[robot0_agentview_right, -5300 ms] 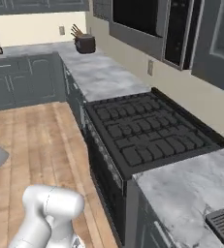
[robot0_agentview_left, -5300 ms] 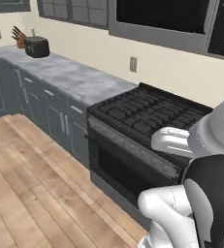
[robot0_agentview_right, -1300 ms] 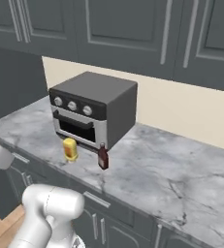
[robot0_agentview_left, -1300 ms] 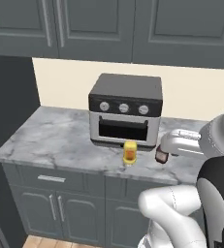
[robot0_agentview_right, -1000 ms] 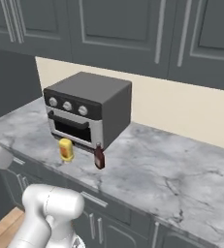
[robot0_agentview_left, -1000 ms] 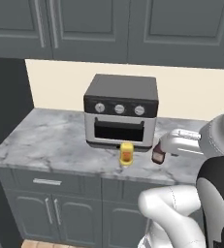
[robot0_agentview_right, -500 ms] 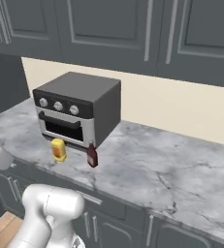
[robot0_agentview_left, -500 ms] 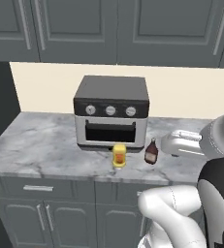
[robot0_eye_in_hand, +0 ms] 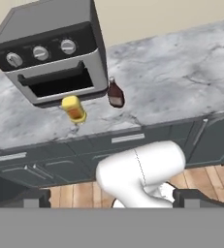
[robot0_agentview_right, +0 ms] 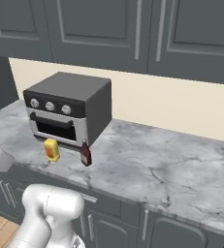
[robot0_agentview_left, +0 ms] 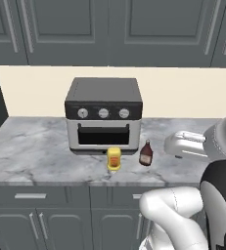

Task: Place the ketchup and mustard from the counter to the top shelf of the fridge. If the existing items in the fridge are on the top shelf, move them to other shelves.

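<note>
Approach stage of the first pick, judged from the layout: both bottles stand untouched on the counter (robot0_agentview_left: 31, 156), and nothing is carried. The gripper (robot0_eye_in_hand: 108, 197) is seen in the hand view with its two dark finger tips at the lower corners, spread to their full width and empty, well apart from the bottles.

The ketchup (robot0_agentview_left: 145, 154) is shown upright just in front of the right corner of the toaster oven (robot0_agentview_left: 103, 114). The mustard (robot0_agentview_left: 114, 159) is shown upright beside it, nearer the counter's front edge and below the oven door. The two bottles are close together but not touching; in the right base view the ketchup (robot0_agentview_right: 86, 154) appears to the right of the mustard (robot0_agentview_right: 51, 149).

The next move is judged to call for the hand to be lowered towards one bottle, with the spread fingers set either side of its body before closing. Care is required that the neighbouring bottle and the oven front are not struck, since the gap between them is small.

The worktop is grey-white marbled stone. Dark grey drawers and doors (robot0_agentview_left: 41, 219) lie beneath it, dark grey wall cabinets (robot0_agentview_left: 109, 29) hang above it, and a cream backsplash (robot0_agentview_left: 183, 93) runs between. Wooden flooring (robot0_eye_in_hand: 70, 193) is visible in the hand view.
</note>
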